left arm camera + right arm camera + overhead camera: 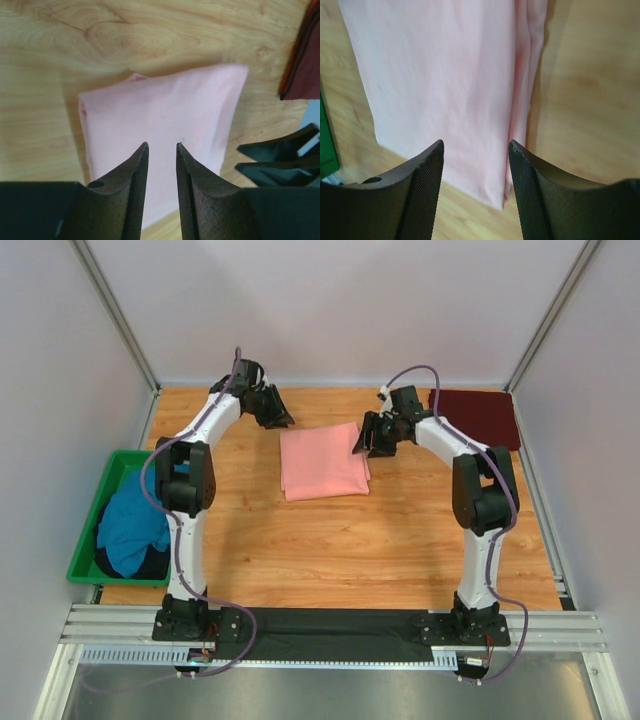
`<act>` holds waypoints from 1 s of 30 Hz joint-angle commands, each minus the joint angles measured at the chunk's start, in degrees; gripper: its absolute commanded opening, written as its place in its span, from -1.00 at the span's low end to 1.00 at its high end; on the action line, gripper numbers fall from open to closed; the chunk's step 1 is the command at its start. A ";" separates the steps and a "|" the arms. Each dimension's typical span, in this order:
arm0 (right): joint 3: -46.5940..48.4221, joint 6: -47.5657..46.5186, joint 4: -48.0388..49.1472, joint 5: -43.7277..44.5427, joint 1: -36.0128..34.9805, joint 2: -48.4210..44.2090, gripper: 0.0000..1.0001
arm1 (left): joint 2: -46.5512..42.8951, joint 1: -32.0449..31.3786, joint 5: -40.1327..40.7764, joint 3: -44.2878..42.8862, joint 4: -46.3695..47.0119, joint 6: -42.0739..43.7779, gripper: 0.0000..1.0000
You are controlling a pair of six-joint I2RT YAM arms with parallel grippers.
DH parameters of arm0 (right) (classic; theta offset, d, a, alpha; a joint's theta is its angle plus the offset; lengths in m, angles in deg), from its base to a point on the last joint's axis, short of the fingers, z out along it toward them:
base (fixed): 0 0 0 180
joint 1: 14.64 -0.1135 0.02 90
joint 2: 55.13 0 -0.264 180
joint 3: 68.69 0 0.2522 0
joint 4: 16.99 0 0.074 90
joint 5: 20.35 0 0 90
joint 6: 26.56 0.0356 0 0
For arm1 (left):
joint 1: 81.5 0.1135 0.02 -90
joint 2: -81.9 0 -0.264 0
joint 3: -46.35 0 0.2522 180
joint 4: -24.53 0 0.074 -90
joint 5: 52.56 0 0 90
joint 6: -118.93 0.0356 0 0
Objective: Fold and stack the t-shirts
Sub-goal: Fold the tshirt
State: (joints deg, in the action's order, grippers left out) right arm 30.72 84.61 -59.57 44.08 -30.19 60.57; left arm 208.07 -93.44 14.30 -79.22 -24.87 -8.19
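Both left tool (161, 146) and right tool (476, 143), spread, flank the squarish pink t-shirt (322, 462).

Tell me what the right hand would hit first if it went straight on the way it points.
Most likely the folded pink shirt. It lies straight ahead of the open right hand, near the shirt's layered edge. How far off it is, the picture does not show.
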 commanded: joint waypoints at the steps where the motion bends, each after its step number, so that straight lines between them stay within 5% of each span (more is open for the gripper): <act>1: 9.96 -0.16 1.39 3.40 0.17 6.01 0.13 | 6.18 1.57 -2.97 -1.57 0.30 1.44 -0.29; 8: 26.05 -0.25 2.63 9.48 0.43 20.34 0.20 | 13.03 3.94 -7.53 -2.87 10.31 0.47 -0.29; 13: 28.70 5.88 7.36 14.04 1.22 24.92 0.13 | 16.91 4.30 -9.91 -7.19 13.65 -0.66 -0.28; 18: 25.80 11.61 15.27 11.86 1.31 25.36 -0.18 | 15.95 4.30 -11.05 -7.20 14.90 -2.78 -0.24; 21: 22.91 13.54 17.65 9.84 1.40 24.75 -0.59 | 12.71 4.65 -10.27 -6.93 12.01 -1.82 -0.22; 23: 22.28 14.16 18.45 7.73 1.57 24.49 -0.59 | 8.67 4.91 -7.90 -6.23 7.88 -0.15 -0.21; 25: 22.28 15.13 18.36 6.06 2.01 24.14 -0.35 | 4.20 4.91 -3.79 -5.97 1.49 1.26 -0.20; 27: 22.20 16.44 18.54 2.30 3.07 23.08 0.13 | 0.15 4.56 -2.62 -0.98 0.22 1.09 -0.20; 30: 21.84 16.36 17.13 -1.50 4.12 20.63 0.31 | -8.81 2.55 -0.51 10.18 0.83 -0.75 -0.19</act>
State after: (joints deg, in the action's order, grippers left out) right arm 53.67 99.95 -41.17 46.99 -27.50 84.28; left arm 210.10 -89.27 10.83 -74.24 -21.24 -8.95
